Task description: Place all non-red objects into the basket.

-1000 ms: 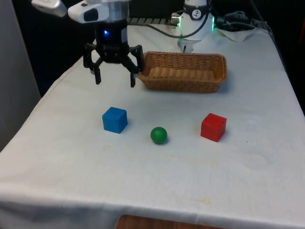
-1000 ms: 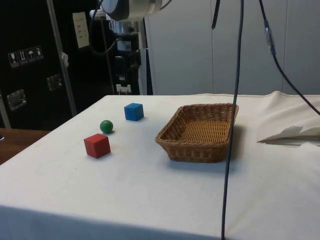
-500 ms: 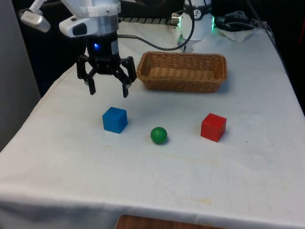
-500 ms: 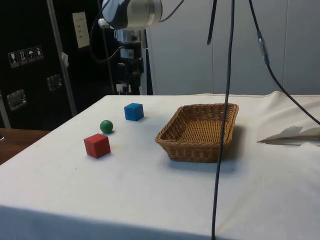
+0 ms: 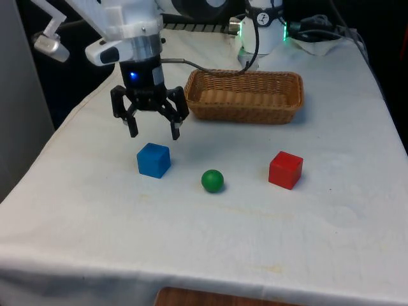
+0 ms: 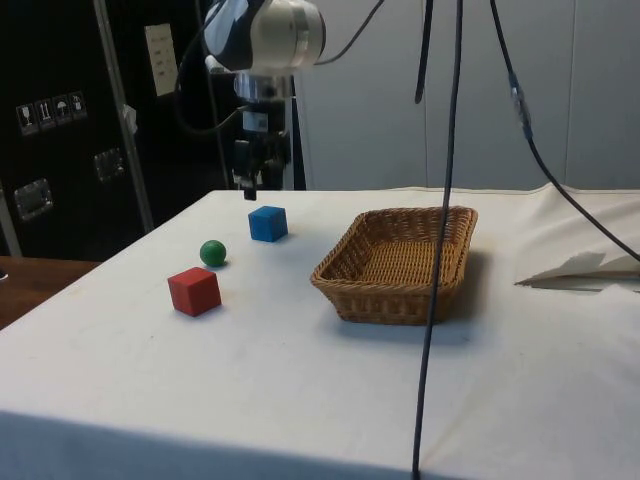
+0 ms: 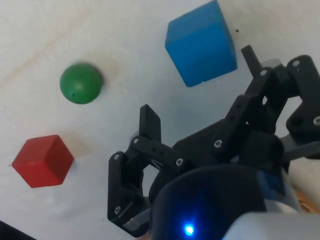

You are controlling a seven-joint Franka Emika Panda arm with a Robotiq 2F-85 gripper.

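Gripper point(image 5: 153, 132) hangs spread wide and empty just above the blue cube point(image 5: 153, 160), which sits on the cloth near the green ball point(image 5: 213, 180); risk: an off-centre descent lands a fingertip on the cube's top edge, skidding it away from the basket point(image 5: 244, 113).

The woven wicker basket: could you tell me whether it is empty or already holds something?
Empty. The woven wicker basket shows only its bare woven floor in the side view.
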